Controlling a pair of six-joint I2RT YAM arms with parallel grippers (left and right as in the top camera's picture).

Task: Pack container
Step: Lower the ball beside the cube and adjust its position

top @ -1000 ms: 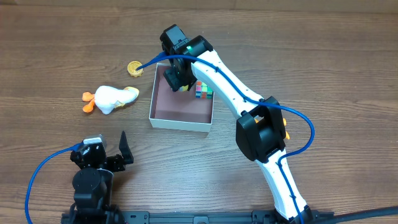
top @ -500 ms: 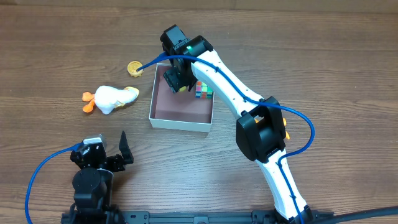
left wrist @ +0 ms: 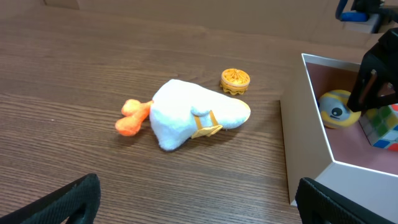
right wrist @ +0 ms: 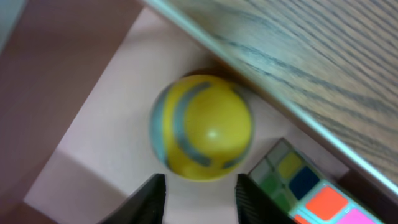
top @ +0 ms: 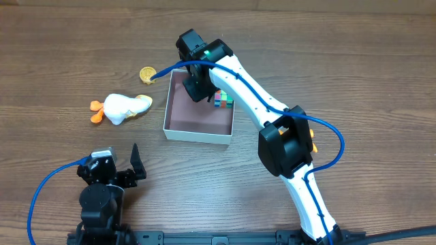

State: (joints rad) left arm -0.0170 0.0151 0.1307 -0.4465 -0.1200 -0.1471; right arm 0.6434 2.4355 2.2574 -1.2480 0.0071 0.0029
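**Right hand [right wrist: 200, 200] open over the yellow ball [right wrist: 202, 127] in the container [top: 197, 135]**

Right hand first: my two fingers stand apart with nothing between them. They hang inside the container, just above the ball and not touching it.

My left hand [left wrist: 198, 184] is spread wide and empty, low over the wooden table [top: 340, 54] at its near edge. It is well apart from everything else.

The container, a shallow square box with white walls and a pink-brown floor, sits on the table near the middle. My right arm reaches over it from the near right.

To the left of the box, apart from its wall, a white plush duck [top: 122, 107] lies on its side. Its orange feet point away from the box.

Inside the box, a multicoloured puzzle cube [top: 223, 99] rests by the far wall toward the right.

The ball, yellow with grey bands and an eye on it, sits just beside the cube against that same wall. From overhead my hand hides it.

Outside the far left corner of the box, a small orange ridged disc [top: 148, 74] lies flat on the table, beyond the duck.
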